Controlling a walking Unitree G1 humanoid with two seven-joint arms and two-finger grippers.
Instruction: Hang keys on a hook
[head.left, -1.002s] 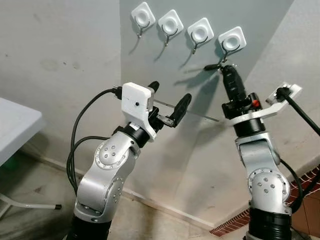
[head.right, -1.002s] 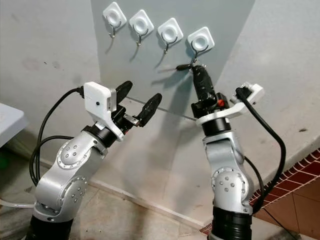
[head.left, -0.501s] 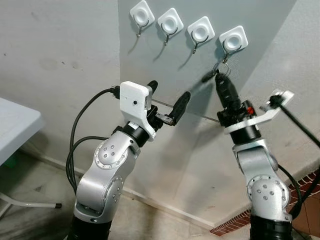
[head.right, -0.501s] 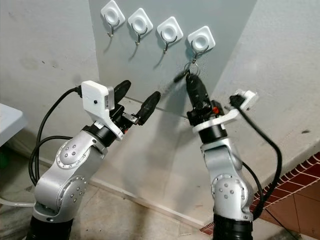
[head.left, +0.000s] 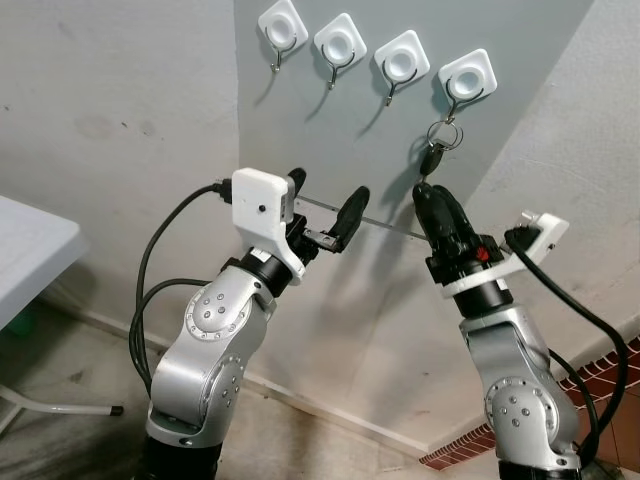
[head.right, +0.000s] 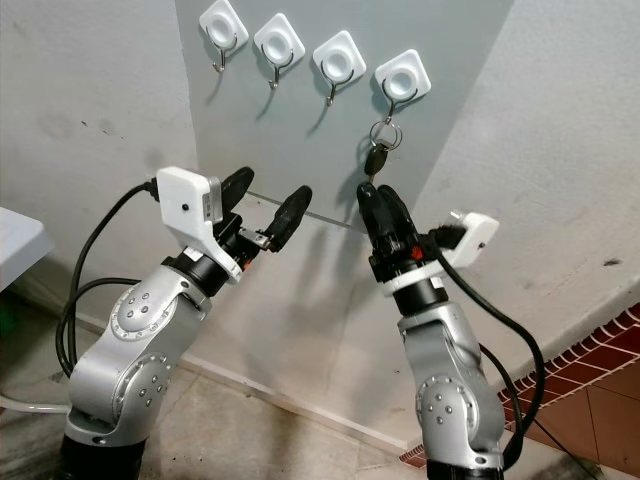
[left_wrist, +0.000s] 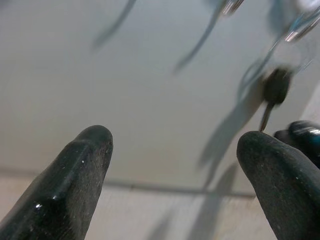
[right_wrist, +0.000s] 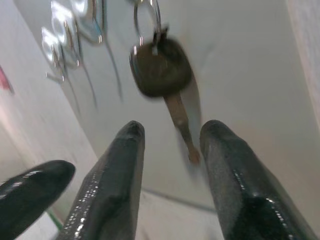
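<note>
On the grey wall the keys (head.left: 436, 150) hang blade-down from the rightmost hook (head.left: 462, 88), directly above the right gripper (head.left: 438, 205), jaws apart and empty.

A black-headed key on silver metal rings (head.left: 434, 148) hangs straight down from the rightmost small metal hook on a square white wall mount (head.left: 462, 92), upper right of the frame.

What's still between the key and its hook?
Nothing visible. The key already hangs by its ring from the rightmost hook. The right tool sits open just below it, clear of the key; left tool open beside.
</note>
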